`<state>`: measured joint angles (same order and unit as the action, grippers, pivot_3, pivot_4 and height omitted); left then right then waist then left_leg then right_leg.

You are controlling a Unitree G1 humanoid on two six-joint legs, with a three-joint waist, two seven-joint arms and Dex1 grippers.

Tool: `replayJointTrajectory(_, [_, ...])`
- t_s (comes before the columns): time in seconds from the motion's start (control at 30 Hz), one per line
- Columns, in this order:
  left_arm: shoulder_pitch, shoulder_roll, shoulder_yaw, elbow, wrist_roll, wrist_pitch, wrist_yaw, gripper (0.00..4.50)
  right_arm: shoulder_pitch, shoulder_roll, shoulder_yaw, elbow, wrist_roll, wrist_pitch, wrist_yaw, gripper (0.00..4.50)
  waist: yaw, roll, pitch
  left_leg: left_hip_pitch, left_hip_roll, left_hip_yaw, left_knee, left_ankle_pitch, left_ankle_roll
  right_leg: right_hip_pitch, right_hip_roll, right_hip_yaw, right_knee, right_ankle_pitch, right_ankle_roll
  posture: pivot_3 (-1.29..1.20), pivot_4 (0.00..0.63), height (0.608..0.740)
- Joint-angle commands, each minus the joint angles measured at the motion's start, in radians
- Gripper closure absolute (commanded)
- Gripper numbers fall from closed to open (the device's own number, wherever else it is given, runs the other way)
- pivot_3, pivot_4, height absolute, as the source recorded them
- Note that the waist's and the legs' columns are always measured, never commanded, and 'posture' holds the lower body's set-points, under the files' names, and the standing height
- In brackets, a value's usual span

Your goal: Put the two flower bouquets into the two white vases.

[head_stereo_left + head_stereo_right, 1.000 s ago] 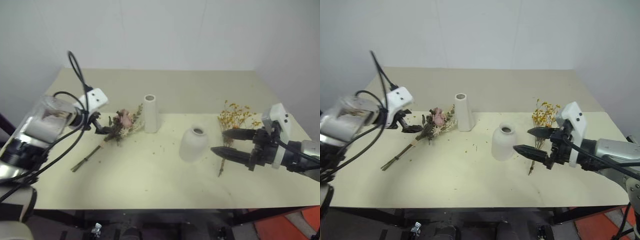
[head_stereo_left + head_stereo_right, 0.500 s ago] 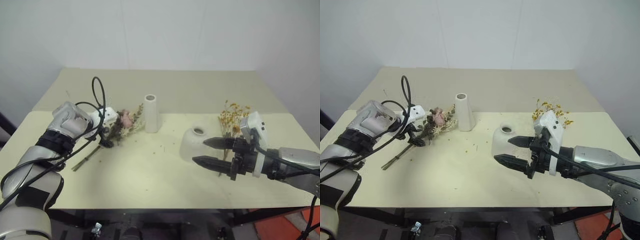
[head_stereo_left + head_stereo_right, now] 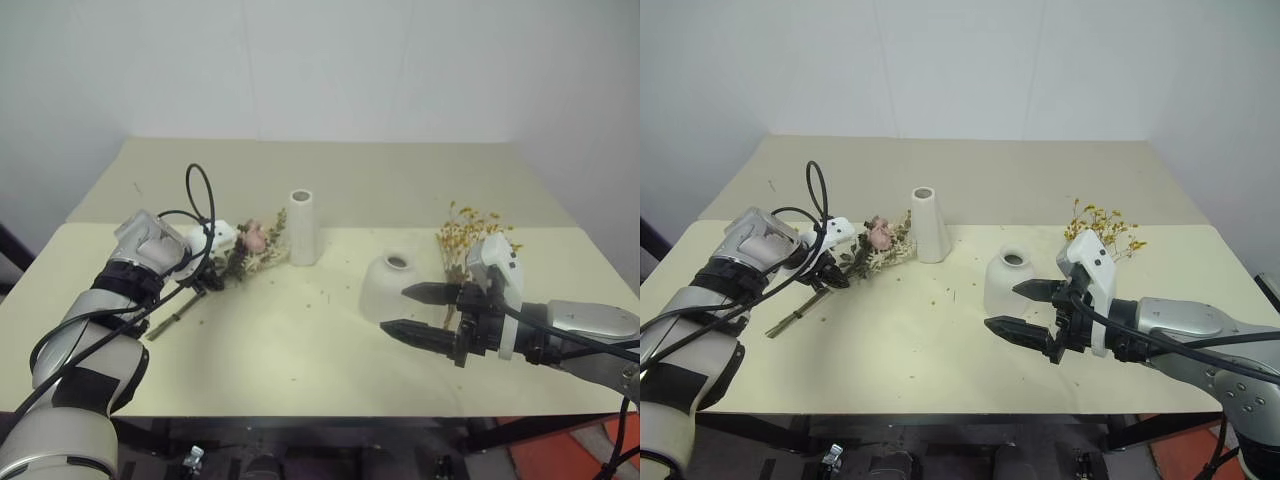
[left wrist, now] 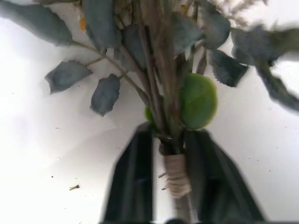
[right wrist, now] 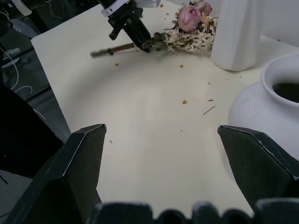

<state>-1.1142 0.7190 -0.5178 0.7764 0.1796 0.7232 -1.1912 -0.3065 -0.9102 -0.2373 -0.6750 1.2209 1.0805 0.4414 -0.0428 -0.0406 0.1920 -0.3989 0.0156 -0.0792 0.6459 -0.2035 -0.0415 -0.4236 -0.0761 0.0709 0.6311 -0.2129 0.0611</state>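
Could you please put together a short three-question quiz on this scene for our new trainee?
1. True or false: the left hand is shut on the stems of the rose bouquet.
2. Which vase stands nearest the right hand: (a) the tall vase or (b) the squat vase?
3. Where does the yellow bouquet lie, and is it in a vase?

Key
1. True: its fingers close on the wrapped stems.
2. b.
3. On the table, beyond the right hand, on the squat vase's right; neither bouquet is in a vase.
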Motion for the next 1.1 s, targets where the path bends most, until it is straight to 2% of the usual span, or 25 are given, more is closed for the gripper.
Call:
replayJointTrajectory(0.03, [0.024, 0.004, 0.014, 0.012, 0.029, 0.012, 0.011, 4.36, -0.016, -0.009, -0.002, 0.0, -0.009, -0.027, 0.011, 0.0, -0.001, 0.0, 0.0, 0.0, 0.0, 0.0, 0.0, 0.0, 0.0, 0.0, 0.0, 0.0, 0.0, 0.0, 0.0, 0.0, 0.15, 0.74])
replayJointTrajectory(0.13, [0.034, 0.0, 0.029, -0.002, 0.033, 0.021, 0.018, 4.36, -0.021, -0.008, 0.006, 0.007, -0.021, -0.031, 0.019, 0.0, -0.002, 0.0, 0.0, 0.001, 0.0, 0.0, 0.0, 0.0, 0.0, 0.0, 0.0, 0.0, 0.0, 0.0, 0.0, 0.0, 0.15, 0.74])
replayJointTrajectory(0.23, [0.028, -0.012, 0.094, -0.013, 0.024, 0.025, 0.101, 4.36, -0.03, -0.008, 0.012, 0.011, -0.033, -0.034, 0.027, 0.0, 0.0, 0.0, 0.0, 0.001, 0.0, 0.0, 0.0, 0.0, 0.0, 0.0, 0.0, 0.0, 0.001, 0.0, 0.0, 0.0, 0.15, 0.74])
replayJointTrajectory(0.4, [-0.066, 0.005, 0.327, -0.019, -0.064, 0.061, 0.274, 4.36, -0.025, -0.02, -0.005, 0.002, -0.038, -0.036, 0.037, 0.0, 0.001, 0.0, 0.0, -0.001, 0.0, -0.001, 0.001, 0.0, 0.0, -0.001, 0.0, 0.0, 0.0, 0.0, 0.0, 0.0, 0.15, 0.74])
replayJointTrajectory(0.47, [-0.13, 0.033, 0.411, 0.027, -0.072, 0.077, 0.397, 4.36, -0.019, -0.026, -0.015, -0.008, -0.041, -0.038, 0.034, 0.0, 0.001, -0.001, 0.0, -0.004, 0.0, -0.001, 0.001, 0.0, 0.0, -0.003, 0.0, -0.001, 0.0, 0.0, 0.0, 0.0, 0.15, 0.74])
replayJointTrajectory(0.57, [-0.212, 0.064, 0.559, 0.136, -0.116, -0.015, 0.618, 4.36, -0.008, -0.017, -0.034, -0.022, -0.045, -0.052, 0.017, 0.0, -0.003, -0.001, 0.0, -0.005, -0.001, -0.001, 0.001, 0.0, 0.0, -0.003, -0.001, -0.001, -0.001, 0.001, 0.001, 0.0, 0.15, 0.74])
replayJointTrajectory(0.63, [-0.275, 0.053, 0.734, 0.192, -0.245, -0.111, 0.698, 4.36, 0.002, -0.003, -0.043, -0.032, -0.066, -0.073, -0.004, 0.0, -0.002, -0.001, 0.0, -0.004, 0.0, -0.001, 0.001, 0.0, 0.0, -0.003, -0.001, -0.001, -0.001, 0.001, 0.001, 0.0, 0.15, 0.74])
replayJointTrajectory(0.7, [-0.306, 0.024, 0.855, 0.207, -0.346, -0.201, 0.713, 4.36, 0.019, 0.002, -0.041, -0.049, -0.131, -0.112, -0.016, 0.0, 0.004, -0.001, 0.0, -0.003, 0.0, -0.001, 0.001, 0.0, 0.0, -0.003, -0.001, -0.001, 0.0, 0.001, 0.001, 0.0, 0.15, 0.74])
replayJointTrajectory(0.87, [-0.374, -0.089, 1.026, 0.247, -0.499, -0.467, 0.768, 4.36, 0.042, 0.002, -0.079, -0.038, -0.226, -0.182, -0.009, 0.0, 0.038, -0.001, 0.0, -0.003, -0.001, -0.001, 0.004, 0.0, 0.0, 0.0, -0.001, -0.002, -0.001, 0.002, 0.002, 0.0, 0.15, 0.74])
replayJointTrajectory(1.0, [-0.377, -0.184, 1.086, 0.287, -0.601, -0.632, 0.61, 4.36, 0.072, -0.029, -0.151, -0.056, -0.272, -0.216, 0.013, 0.0, 0.032, -0.001, 0.0, -0.005, -0.002, -0.001, 0.005, 0.0, 0.0, 0.0, -0.002, -0.002, -0.003, 0.007, -0.004, 0.0, 0.15, 0.74])
replayJointTrajectory(1.1, [-0.381, -0.228, 1.095, 0.338, -0.637, -0.688, 0.495, 4.36, 0.104, -0.036, -0.21, -0.068, -0.261, -0.22, 0.03, 0.0, 0.03, -0.001, 0.0, -0.005, -0.002, -0.001, 0.005, 0.0, 0.0, 0.0, -0.002, -0.002, -0.003, 0.008, -0.005, 0.0, 0.15, 0.74])
